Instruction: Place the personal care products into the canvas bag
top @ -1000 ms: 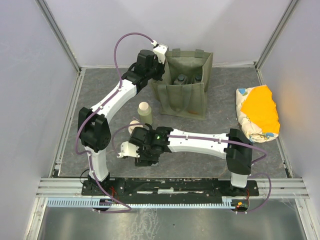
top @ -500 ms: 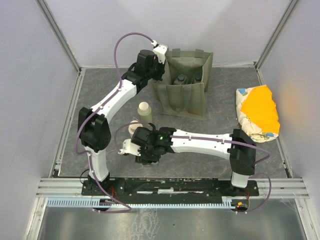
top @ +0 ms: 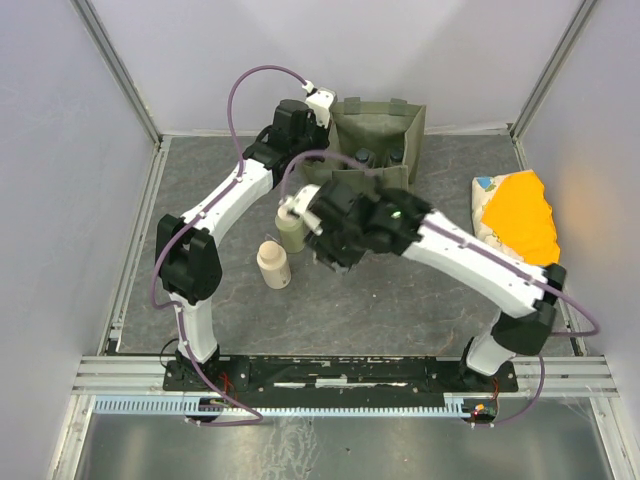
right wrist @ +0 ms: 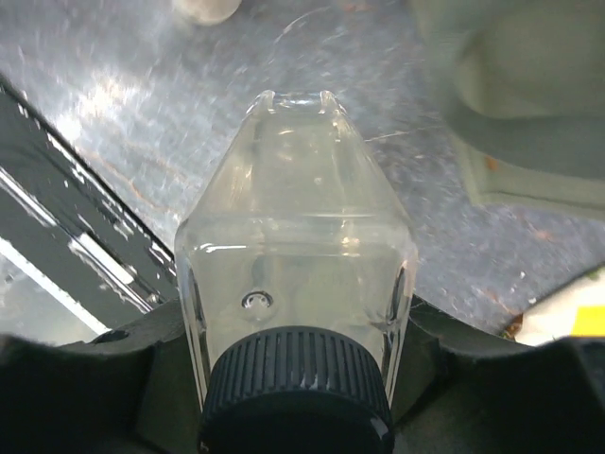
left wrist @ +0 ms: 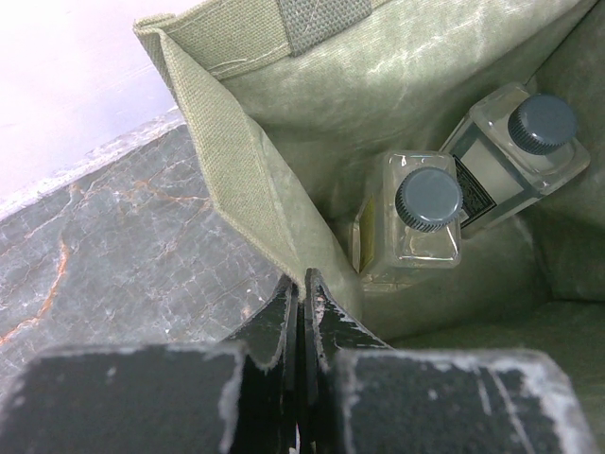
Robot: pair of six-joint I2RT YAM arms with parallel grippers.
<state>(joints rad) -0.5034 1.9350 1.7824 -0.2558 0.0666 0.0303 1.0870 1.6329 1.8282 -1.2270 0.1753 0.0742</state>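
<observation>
In the top view, the right gripper [top: 328, 240] is hovering just in front of the olive-green canvas bag [top: 380, 125]. I judge it is needing more height to clear the front wall before swinging over the open mouth. The olive-green bottle with a pale cap [top: 291, 228] is standing just beside that gripper and the cream bottle with a pale cap [top: 273, 266] near it, both worth steering clear of. The orange and cream soft plastic packet [top: 520, 225] is lying well apart on the right. In the left wrist view, the left gripper [left wrist: 303, 284] is closed tight, seemingly pinching the bag's rim. Two clear square bottles with dark caps [left wrist: 423, 216] are sitting inside, with bare floor fabric showing beside them for the drop. In the right wrist view, half-open jaws are clamping a third clear square bottle [right wrist: 295, 274] by its shoulders, so releasing it low should be avoiding a knock.
</observation>
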